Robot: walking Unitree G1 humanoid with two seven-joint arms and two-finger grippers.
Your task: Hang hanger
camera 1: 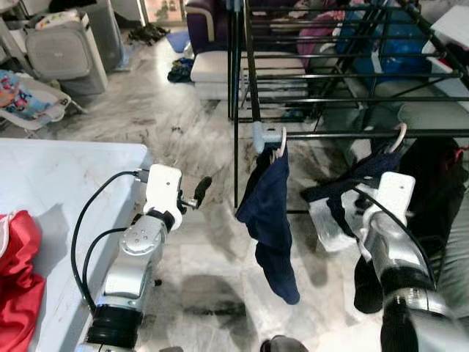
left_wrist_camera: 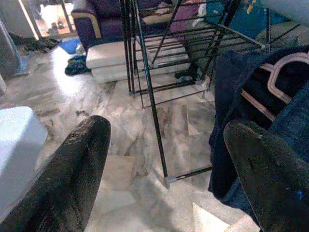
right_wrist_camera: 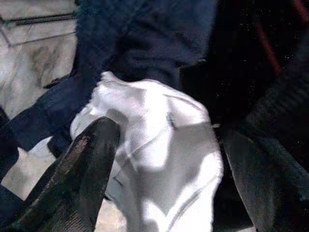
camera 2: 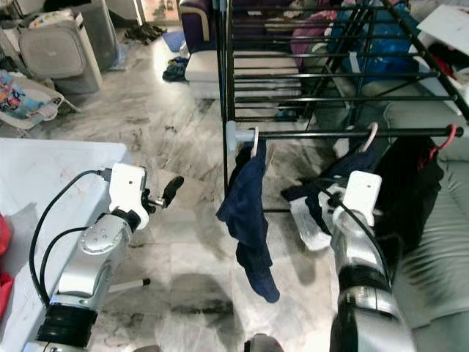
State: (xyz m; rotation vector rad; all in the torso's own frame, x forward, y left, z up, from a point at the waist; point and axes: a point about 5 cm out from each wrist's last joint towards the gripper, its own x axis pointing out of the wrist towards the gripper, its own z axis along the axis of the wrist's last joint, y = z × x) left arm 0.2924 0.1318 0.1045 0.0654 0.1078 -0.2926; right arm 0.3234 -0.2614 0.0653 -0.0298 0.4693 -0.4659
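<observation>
- My left arm is up beside the counter (camera 1: 66, 183), and its left pincer (left_wrist_camera: 164, 169) is spread wide with nothing in it, aimed toward the drying rack (camera 1: 344, 81). I judge it is parked clear so the other arm has room.
- My right pincer (right_wrist_camera: 164, 169) sits low under the rack's front rail (camera 1: 366, 134). Its fingers are apart around a bunch of white cloth (right_wrist_camera: 154, 145) and navy fabric, but I cannot tell whether they are actually pinching anything.
- A pink-white hanger (camera 1: 398, 138) has its hook over the front rail just above my right arm, with dark clothing draped below it. To me the hang looks done, or nearly so.
- Further left on the same rail, by the grey corner joint, a second hanger (camera 1: 281, 147) carries a navy garment (camera 1: 270, 220) that falls straight toward the floor.
- Beyond the rack are piled clothes, a purple sofa (camera 1: 205, 22) and a grey appliance (camera 1: 66, 48) on the marble floor.
</observation>
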